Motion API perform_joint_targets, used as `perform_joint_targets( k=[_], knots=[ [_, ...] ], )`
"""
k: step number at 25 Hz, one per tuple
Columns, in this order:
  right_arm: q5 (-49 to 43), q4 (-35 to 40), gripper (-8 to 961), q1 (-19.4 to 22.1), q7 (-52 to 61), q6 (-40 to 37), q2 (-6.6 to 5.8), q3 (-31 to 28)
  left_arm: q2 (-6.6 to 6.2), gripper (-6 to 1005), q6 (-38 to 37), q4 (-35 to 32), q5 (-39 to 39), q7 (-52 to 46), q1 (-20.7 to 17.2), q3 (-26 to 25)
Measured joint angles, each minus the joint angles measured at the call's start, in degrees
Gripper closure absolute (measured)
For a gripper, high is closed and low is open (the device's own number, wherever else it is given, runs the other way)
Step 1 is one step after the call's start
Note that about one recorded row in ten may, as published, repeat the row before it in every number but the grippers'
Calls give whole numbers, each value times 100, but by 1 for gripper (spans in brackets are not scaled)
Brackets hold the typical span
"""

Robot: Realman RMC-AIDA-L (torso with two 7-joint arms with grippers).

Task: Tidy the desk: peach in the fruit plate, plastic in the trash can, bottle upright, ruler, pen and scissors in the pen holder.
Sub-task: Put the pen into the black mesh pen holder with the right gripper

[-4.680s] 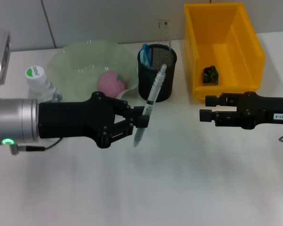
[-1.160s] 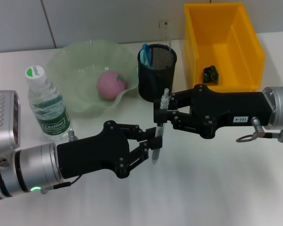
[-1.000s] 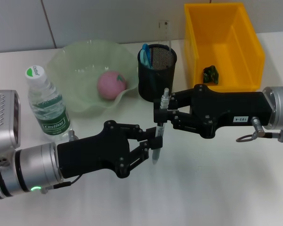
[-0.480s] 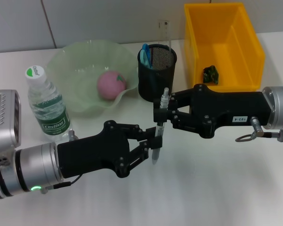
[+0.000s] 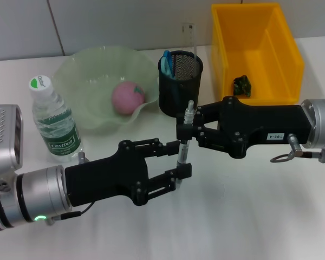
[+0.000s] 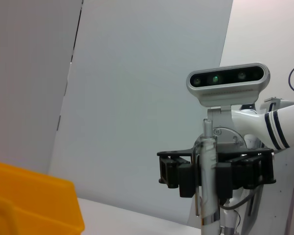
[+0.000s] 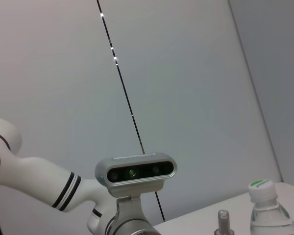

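White desk (image 5: pixel 249 216) below, pale grey wall behind. Both arms reach in level toward the middle, meeting at one pen (image 5: pixel 183 149) standing upright between them. Left gripper (image 5: pixel 173 161) comes from the near left, its black fingers starting to open either side of the pen's lower half, not pinching it. Right gripper (image 5: pixel 185 129) comes from the right, jaws clamped on the pen's upper barrel just under the silver cap; the left wrist view shows that clamp (image 6: pixel 208 174) head-on. One clear plastic bottle (image 5: pixel 52 120) stands upright, white cap on, at the left. One round pink peach (image 5: pixel 128 97) sits in the wavy translucent green fruit plate (image 5: pixel 86 70). One black mesh pen holder (image 5: pixel 180 84) carries blue-handled scissors (image 5: pixel 166 63) and a clear ruler (image 5: pixel 189 38). One yellow trash can (image 5: pixel 257 51), boxy, holds one crumpled dark green plastic scrap (image 5: pixel 241 85).
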State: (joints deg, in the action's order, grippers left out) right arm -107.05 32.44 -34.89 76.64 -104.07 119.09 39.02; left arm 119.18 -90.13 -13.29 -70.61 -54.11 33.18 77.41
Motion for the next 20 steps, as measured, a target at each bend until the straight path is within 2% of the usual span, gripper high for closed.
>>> perform_joint_targets(
  k=[7,10,14,20],
  knots=[
    [0,31,777,0,1,-2,-8,-9,0,512,57,-18,-11,-191,17,2],
    [0,40,777,0,1,-2,-9,-9,0,306,84,-26,-18,-220,21,2],
    [1,50,777,3,-15,0,-17,-20,0,133,116,-57,-28,-237,6,2],
    [280,170,777,95,-89,62,-52,-113,0,133,207,-60,-48,-230,-78,2]
  ],
)
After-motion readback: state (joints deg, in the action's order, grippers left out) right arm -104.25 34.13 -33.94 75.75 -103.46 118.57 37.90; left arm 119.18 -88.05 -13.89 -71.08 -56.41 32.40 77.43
